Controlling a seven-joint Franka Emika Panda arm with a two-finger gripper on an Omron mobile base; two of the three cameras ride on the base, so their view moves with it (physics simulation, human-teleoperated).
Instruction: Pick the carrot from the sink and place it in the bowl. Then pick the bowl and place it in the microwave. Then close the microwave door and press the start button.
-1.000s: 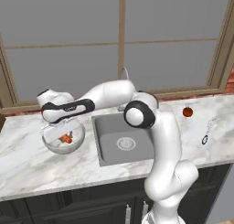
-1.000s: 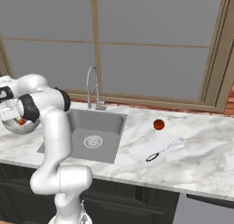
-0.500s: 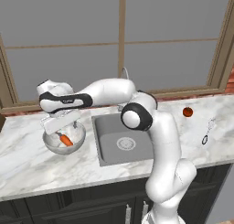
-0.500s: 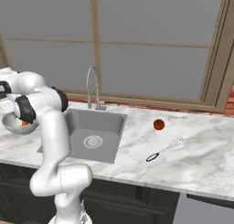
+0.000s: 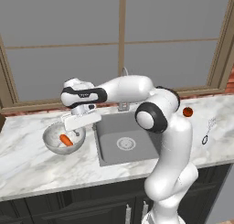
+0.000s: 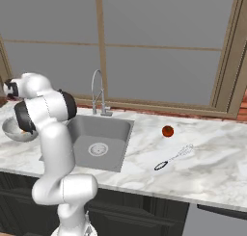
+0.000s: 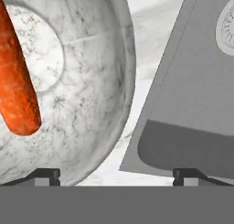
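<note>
Inside the mottled stone-grey bowl [image 5: 51, 146], a stubby bright orange carrot [image 5: 66, 140], claw [image 5: 78, 131] spread wide above

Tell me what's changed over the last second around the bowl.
The pincer has let go of the carrot, which now lies loose in the bowl, and has opened wide and lifted, shifting toward the sink. The bowl, sink, whisk and the red ball stayed put.
</note>
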